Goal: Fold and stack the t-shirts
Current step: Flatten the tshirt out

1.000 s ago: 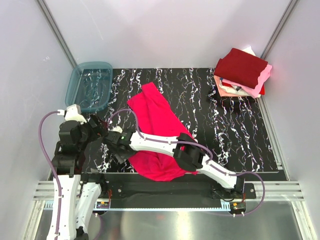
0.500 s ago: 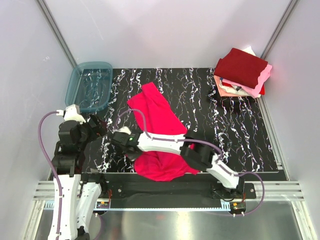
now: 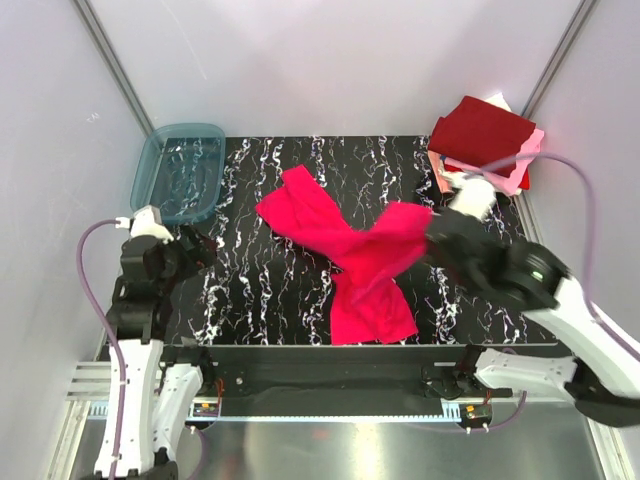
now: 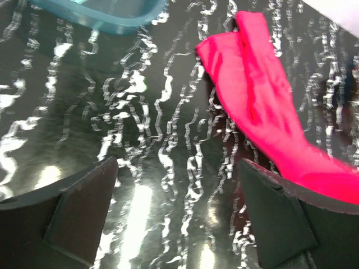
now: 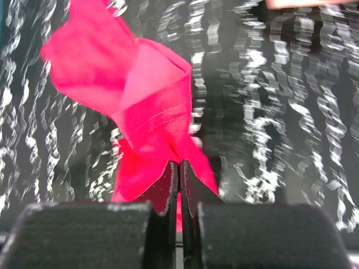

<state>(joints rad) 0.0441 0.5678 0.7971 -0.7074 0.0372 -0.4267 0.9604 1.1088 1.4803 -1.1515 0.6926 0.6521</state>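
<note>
Pinkish-red t-shirt (image 3: 320, 225), just one, is pinched in the right gripper (image 5: 179, 171); the left gripper (image 4: 178, 171) gapes; one folded stack (image 3: 485, 138).

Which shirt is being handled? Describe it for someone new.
On the black marbled table, mid-surface, sprawls the bright pinkish-red t-shirt, one edge pinched by the right gripper. Unlike the folded stack in the far right corner, it is loose and unfolded.
</note>
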